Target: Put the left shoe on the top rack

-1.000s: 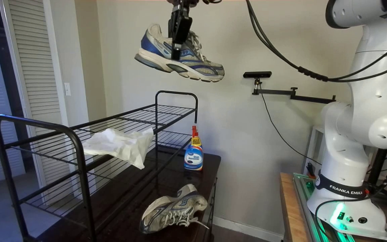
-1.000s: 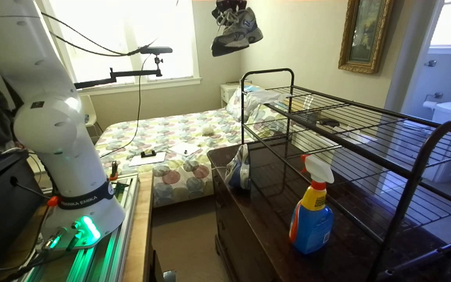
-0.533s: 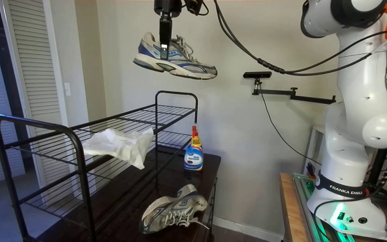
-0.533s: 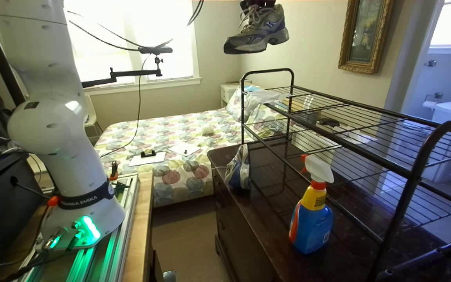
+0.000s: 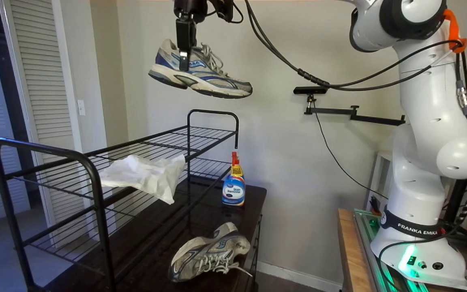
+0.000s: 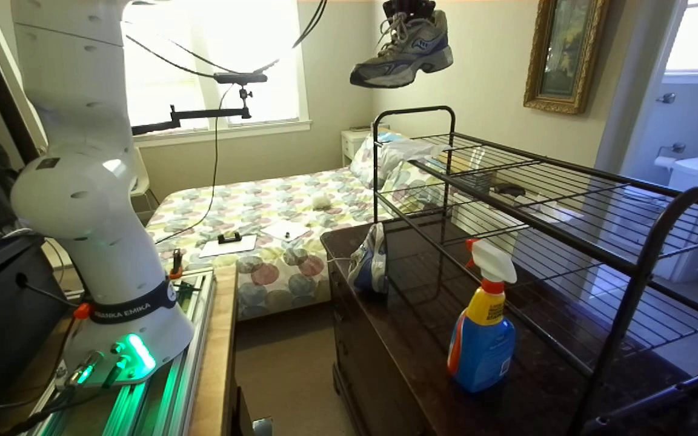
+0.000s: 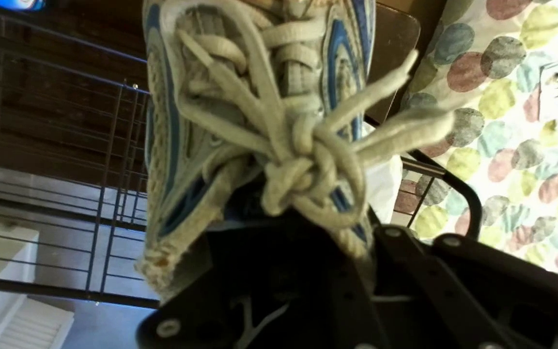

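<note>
My gripper (image 5: 185,61) is shut on the left shoe (image 5: 225,81), a grey-white sneaker with blue panels. One finger lies on the shoe's near side; the other is hidden behind it. The shoe hangs level, high above the top rack (image 5: 211,145), not touching it. It also shows in an exterior view (image 6: 406,54), toe toward the arm's side. In the wrist view, the shoe's knotted laces (image 7: 288,179) fill the middle and hide the fingertips. The matching twin sneaker (image 5: 213,255) lies on its side on the dark dresser top.
A crumpled white sheet (image 5: 144,174) lies on the top rack and hangs over its front rail. Looped end bars (image 6: 415,110) rise above the shelf. A spray bottle (image 6: 483,342) stands on the dresser (image 5: 148,239) beside the rack. A camera on a bracket (image 5: 310,90) stands near the wall.
The gripper and held shoe have moved left in an exterior view, and right in the opposite exterior view, where the shoe has also turned more side-on. The arm followed. Rack, sheet and twin sneaker are unchanged.
</note>
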